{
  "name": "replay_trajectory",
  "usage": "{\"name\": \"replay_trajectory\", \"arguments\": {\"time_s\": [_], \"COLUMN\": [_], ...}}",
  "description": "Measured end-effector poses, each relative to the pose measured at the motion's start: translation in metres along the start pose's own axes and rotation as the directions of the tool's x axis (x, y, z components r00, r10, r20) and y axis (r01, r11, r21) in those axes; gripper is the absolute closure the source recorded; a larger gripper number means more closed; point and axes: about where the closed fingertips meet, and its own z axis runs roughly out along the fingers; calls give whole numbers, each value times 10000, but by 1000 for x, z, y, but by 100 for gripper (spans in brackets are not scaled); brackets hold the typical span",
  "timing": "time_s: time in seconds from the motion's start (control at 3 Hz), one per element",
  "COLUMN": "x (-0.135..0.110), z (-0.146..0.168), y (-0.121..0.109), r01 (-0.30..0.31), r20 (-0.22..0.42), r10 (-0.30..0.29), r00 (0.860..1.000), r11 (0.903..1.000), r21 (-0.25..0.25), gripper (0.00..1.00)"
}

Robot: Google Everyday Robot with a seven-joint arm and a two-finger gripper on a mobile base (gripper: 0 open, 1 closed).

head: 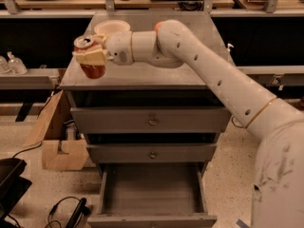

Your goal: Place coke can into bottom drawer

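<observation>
The coke can (pixel 90 70), red with a silver top, is held upright in my gripper (pixel 91 57) just above the front left corner of the grey cabinet's top (pixel 190 75). The cream fingers (pixel 85 58) wrap around the can's middle. My white arm (pixel 209 75) reaches in from the lower right across the cabinet top. The bottom drawer (pixel 151 194) is pulled open below, a shallow grey tray with nothing in it. The two knobbed drawers above it are shut.
A white bowl (pixel 112 27) stands at the back of the cabinet top, and a red apple (pixel 158 26) peeks out behind my arm. A cardboard box (pixel 52 132) sits on the floor left of the cabinet, with black cables and gear at the lower left.
</observation>
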Motion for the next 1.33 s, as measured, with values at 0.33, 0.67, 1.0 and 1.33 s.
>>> {"name": "replay_trajectory", "arguments": {"time_s": [0.33,0.67,1.0,1.33], "x": [-41,-61,-29,-29], "z": [-21,-45,-91,-91], "y": [34,83,136,136], "r01": [432,202,-625,-625], "r20": [176,205,-673,-672], "r10": [-434,-211,712,713], "r00": [9989,9996,9952,9952], "r11": [9990,9988,9902,9902], "r21": [71,451,1246,1245], "gripper": [100,100,100,100]}}
